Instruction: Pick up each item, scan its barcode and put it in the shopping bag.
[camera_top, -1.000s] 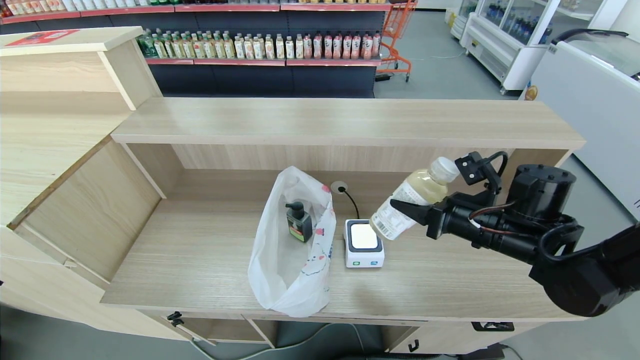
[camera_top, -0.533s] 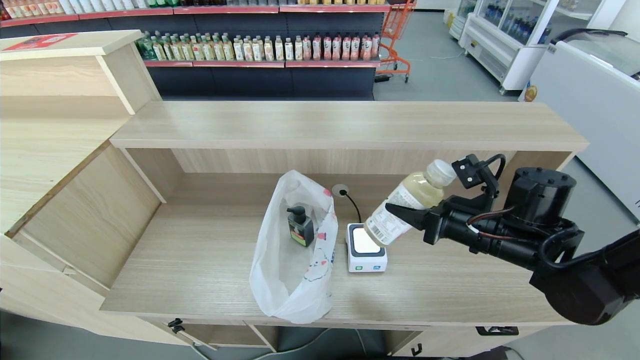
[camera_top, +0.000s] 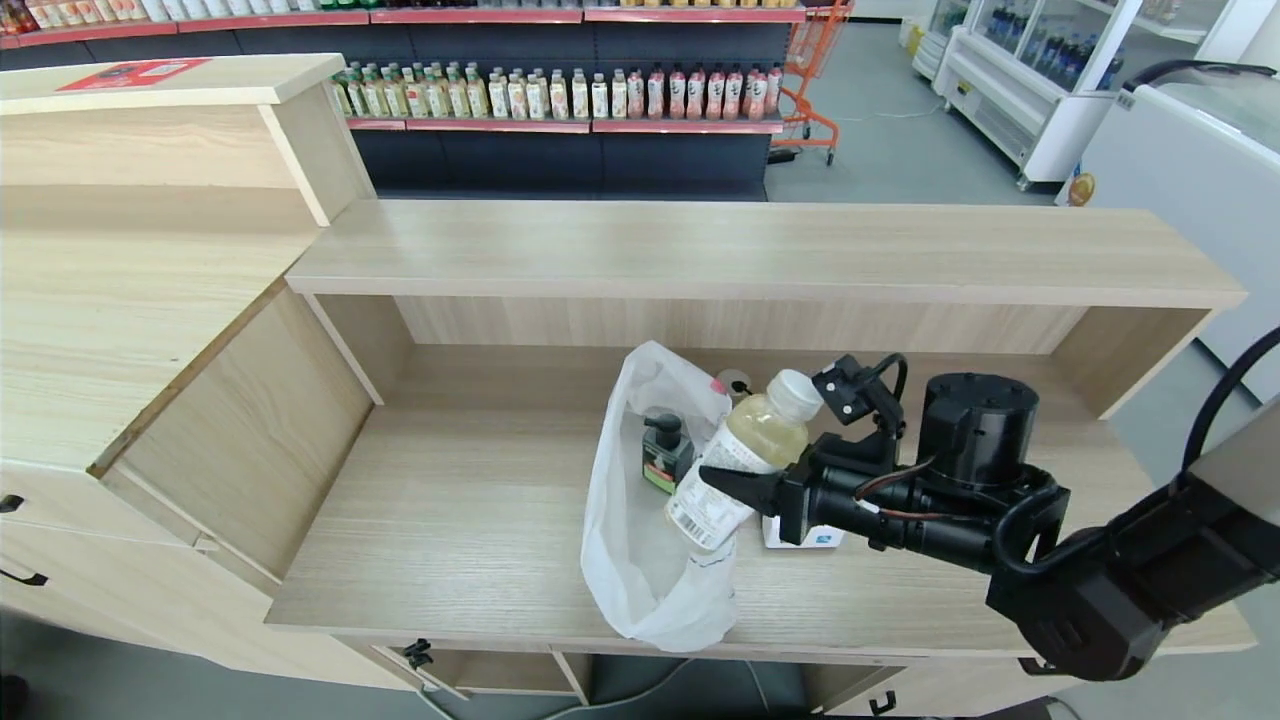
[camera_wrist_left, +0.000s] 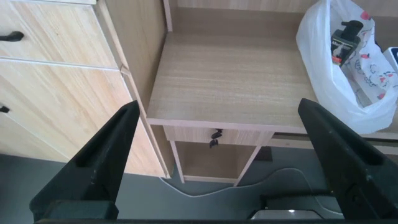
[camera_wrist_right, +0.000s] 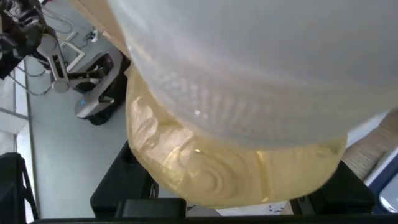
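Starting at the left, we see the left gripper (camera_wrist_left: 217, 168) with its two dark fingers spread wide and empty. It hangs off the front edge of the counter (camera_top: 480, 520), looking down on the drawer fronts and the bare left half of the worktop. From there the shopping bag (camera_wrist_left: 336, 87) lies well apart from it, toward the right.

The shopping bag (camera_top: 640, 560) stands slumped near the counter's front edge, its mouth open upward. A dark pump bottle (camera_top: 665, 455) stands upright inside it, against the back wall of the bag.

Just right of that, the drink bottle (camera_top: 740, 460) is clamped in the right gripper (camera_top: 735, 482). One black finger crosses the front of its label and the other is hidden behind it. The bottle is tilted, with its white cap up and toward the back and its barcoded base down over the right rim of the bag's mouth. In the right wrist view the pale yellow bottle (camera_wrist_right: 236, 143) sits hard against the camera.

The right arm comes in low from the right and reaches leftward, nearly level with the worktop. It covers most of the white scanner (camera_top: 815, 538), which sits just beside the bag. Behind all this the raised ledge (camera_top: 700, 250) overhangs the recess, and bare worktop runs on to the right.
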